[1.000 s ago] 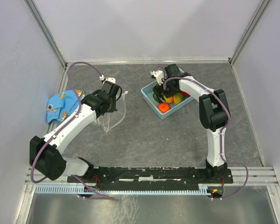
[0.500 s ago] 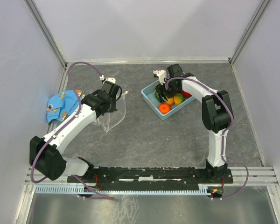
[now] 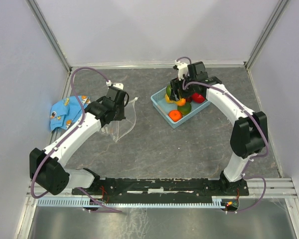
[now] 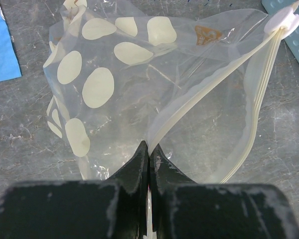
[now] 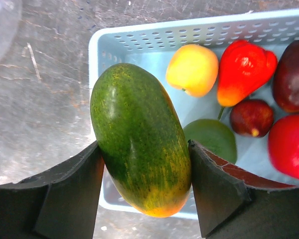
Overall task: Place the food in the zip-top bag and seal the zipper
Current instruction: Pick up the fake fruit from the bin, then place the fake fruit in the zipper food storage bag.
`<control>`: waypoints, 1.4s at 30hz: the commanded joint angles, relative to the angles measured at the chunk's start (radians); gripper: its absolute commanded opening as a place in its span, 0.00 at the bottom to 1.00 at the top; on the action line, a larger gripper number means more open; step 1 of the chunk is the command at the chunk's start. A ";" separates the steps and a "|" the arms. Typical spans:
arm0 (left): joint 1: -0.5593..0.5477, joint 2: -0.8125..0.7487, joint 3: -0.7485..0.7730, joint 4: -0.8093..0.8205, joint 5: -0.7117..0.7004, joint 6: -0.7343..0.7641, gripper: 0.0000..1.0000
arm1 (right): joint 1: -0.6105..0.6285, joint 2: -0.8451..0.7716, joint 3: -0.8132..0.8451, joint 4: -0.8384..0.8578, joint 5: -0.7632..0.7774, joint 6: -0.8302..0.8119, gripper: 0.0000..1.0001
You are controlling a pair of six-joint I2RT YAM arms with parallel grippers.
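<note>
top: right gripper (image 3: 175, 94) over blue basket (image 3: 161, 109), zip-top bag (image 3: 120, 122) well apart, left.
left wrist: left gripper (image 4: 148, 149) pinched on zipper (image 4: 259, 97) edge, mouth gaping; hold steady.
right wrist: green fruit (image 5: 139, 144) clamped; lift clear of rim, release inside mouth.

The zip-top bag (image 4: 199, 74) is clear plastic, shiny and crinkly. Green toy fruit (image 5: 139, 144) looks smooth and glossy, blue basket (image 5: 139, 42) is matt perforated plastic, tabletop (image 3: 154, 144) dull marbled grey.
</note>
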 commanded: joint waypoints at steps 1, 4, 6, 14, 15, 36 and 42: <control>0.004 -0.035 0.002 0.049 0.030 0.038 0.03 | 0.006 -0.132 -0.056 0.047 -0.022 0.226 0.37; 0.004 -0.036 0.002 0.050 0.042 0.038 0.03 | 0.024 -0.198 -0.111 0.072 -0.051 0.363 0.30; 0.004 -0.037 -0.001 0.049 0.047 0.033 0.03 | 0.050 -0.261 -0.180 0.100 -0.083 0.510 0.27; 0.004 -0.046 -0.003 0.054 0.082 0.028 0.03 | 0.210 -0.337 -0.314 0.249 -0.123 0.795 0.29; 0.003 -0.046 -0.004 0.055 0.088 0.027 0.03 | 0.238 -0.340 -0.324 0.269 -0.117 0.817 0.29; 0.000 -0.070 -0.012 0.079 0.184 0.020 0.03 | 0.465 -0.143 -0.367 0.621 -0.095 1.126 0.30; -0.002 -0.101 -0.029 0.096 0.247 0.033 0.03 | 0.463 -0.111 -0.393 0.636 -0.038 1.129 0.31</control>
